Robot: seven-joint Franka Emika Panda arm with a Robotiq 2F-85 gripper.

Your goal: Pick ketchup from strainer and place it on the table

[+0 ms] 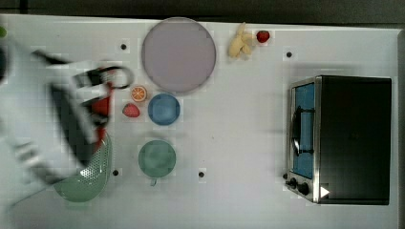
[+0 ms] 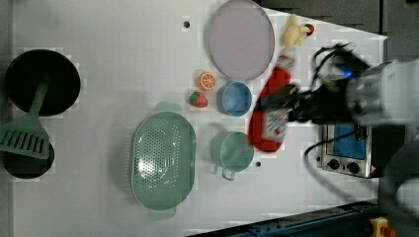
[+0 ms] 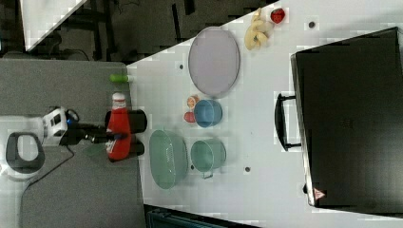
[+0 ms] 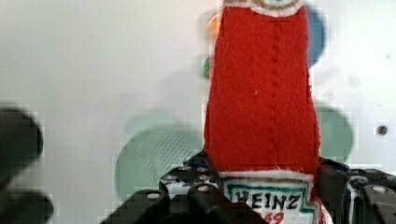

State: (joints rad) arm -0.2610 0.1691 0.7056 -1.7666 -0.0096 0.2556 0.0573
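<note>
Left view: the ketchup point(image 2: 269, 111) was seen clamped across its labelled middle by the gripper point(image 2: 286, 106), lifted clear of the strainer point(image 2: 163, 160).
Jaws: they were closed on the bottle's body, one on each side, as was shown in the wrist view, where the ketchup point(image 4: 264, 93) stood up between the dark fingers point(image 4: 205, 186).
Ketchup, place: it was held in the air, well apart from the strainer, with its white cap pointed away from it; no part of it was touching the table point(image 2: 99, 49).
Strainer: it was left empty, and it was seen in the wrist view far below the bottle.
Neighbours of the strainer: a green cup point(image 2: 232, 150) was set just beside it, with a blue bowl point(image 2: 236, 98), a strawberry point(image 2: 198, 98) and an orange half point(image 2: 207, 80) a little further off.
Stage, judged: the pick was taken as done; only the setting down remained.
Risk, slip: the bottle appeared soft and plush, so it could be squeezed out of the grip or tilted if moved quickly.
Risk, landing: were it lowered near the strainer's crowded side, the cup or the bowl could be knocked.
Risk, release: if it were let go from a height, it could roll off its spot.
</note>
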